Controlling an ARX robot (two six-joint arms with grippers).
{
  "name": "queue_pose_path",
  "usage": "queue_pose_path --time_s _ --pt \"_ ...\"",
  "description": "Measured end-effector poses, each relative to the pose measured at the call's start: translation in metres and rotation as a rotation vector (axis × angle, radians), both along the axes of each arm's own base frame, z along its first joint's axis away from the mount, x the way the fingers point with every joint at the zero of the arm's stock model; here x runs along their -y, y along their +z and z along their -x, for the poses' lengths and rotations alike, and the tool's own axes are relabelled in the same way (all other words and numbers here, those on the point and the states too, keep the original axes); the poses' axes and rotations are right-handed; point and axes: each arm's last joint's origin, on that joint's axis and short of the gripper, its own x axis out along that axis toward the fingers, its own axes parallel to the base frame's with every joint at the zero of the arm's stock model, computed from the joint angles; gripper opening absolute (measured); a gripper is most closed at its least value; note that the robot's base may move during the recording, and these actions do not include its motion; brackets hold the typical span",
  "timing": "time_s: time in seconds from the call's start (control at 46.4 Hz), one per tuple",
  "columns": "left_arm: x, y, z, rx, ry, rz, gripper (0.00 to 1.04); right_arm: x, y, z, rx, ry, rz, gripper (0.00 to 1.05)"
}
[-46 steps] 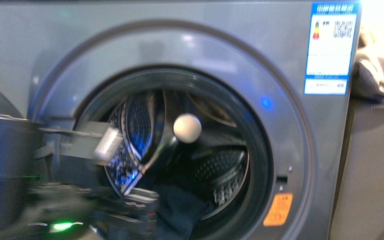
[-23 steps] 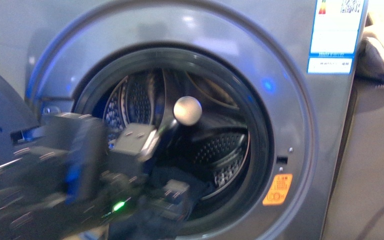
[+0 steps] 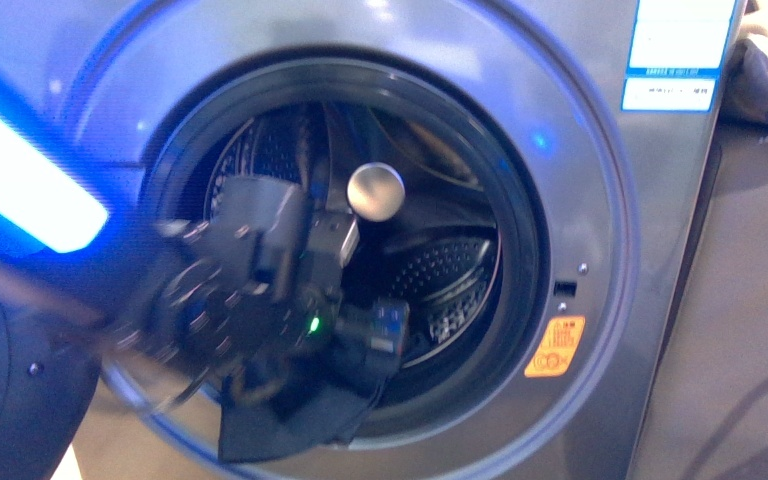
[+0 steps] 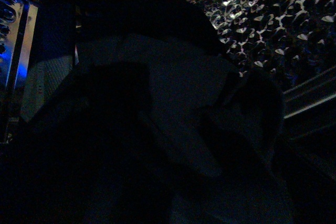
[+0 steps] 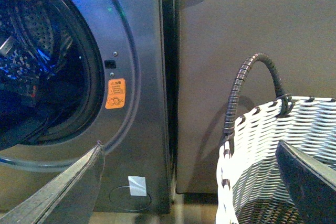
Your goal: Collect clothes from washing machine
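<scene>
The silver-grey washing machine stands with its round mouth open and the perforated steel drum showing. Dark navy clothes lie in the drum's bottom and spill over the lower rim. My left gripper reaches into the mouth just above them, open. The left wrist view is dim; it shows folds of the clothes close below and the drum wall, with the fingers lost in shadow. My right gripper is open and empty, low beside the machine, between it and the basket.
The open door swings out at lower left, with a blue-lit strip above it. A white-and-grey woven basket with a dark handle stands right of the machine. An orange sticker marks the front. A dark cabinet panel is behind.
My left arm has swung from the lower left up and rightward into the drum mouth, over the clothes. The front view has shifted, and the machine sits higher and larger in frame.
</scene>
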Motion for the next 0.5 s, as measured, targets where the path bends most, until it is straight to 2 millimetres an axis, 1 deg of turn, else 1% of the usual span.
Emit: queue_pose_path --time_s 0.065,0.194,0.388,0.496 --pt "-0.002 -0.004 -0.008 -0.005 0.015 -0.021 0.98 0.000 0.000 0.000 0.000 0.000 0.000 0.97" --pt "-0.006 -0.013 -0.014 -0.047 0.048 -0.085 0.98 0.000 0.000 0.000 0.000 0.000 0.000 0.97" --pt "-0.014 -0.035 -0.016 -0.136 0.089 -0.193 0.98 0.000 0.000 0.000 0.000 0.000 0.000 0.97" --pt "-0.014 -0.037 -0.015 -0.152 0.087 -0.213 0.98 0.000 0.000 0.000 0.000 0.000 0.000 0.97"
